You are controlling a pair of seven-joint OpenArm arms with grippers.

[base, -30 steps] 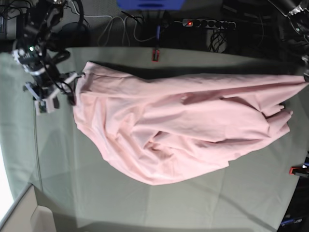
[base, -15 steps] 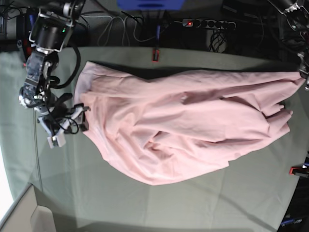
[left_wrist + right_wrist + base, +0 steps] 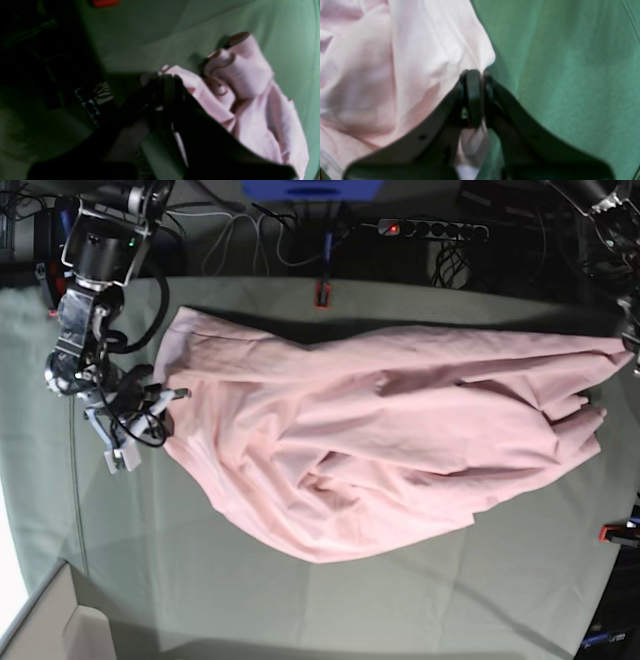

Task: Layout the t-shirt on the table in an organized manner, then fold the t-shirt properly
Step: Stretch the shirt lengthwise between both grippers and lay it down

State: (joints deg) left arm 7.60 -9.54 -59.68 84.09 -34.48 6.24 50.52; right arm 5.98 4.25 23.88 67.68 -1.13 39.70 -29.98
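The light pink cotton t-shirt lies rumpled across the pale grey-green cloth-covered table, stretched between both side edges. The right gripper pinches a shirt edge, jaws pressed together. The left gripper clamps the opposite end.

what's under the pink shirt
The grey-green table shows all around the t-shirt, so its cloth runs underneath. The crumpled fabric covers everything below it; whether anything else lies there cannot be seen. Both grippers, right and left, pinch its edges.
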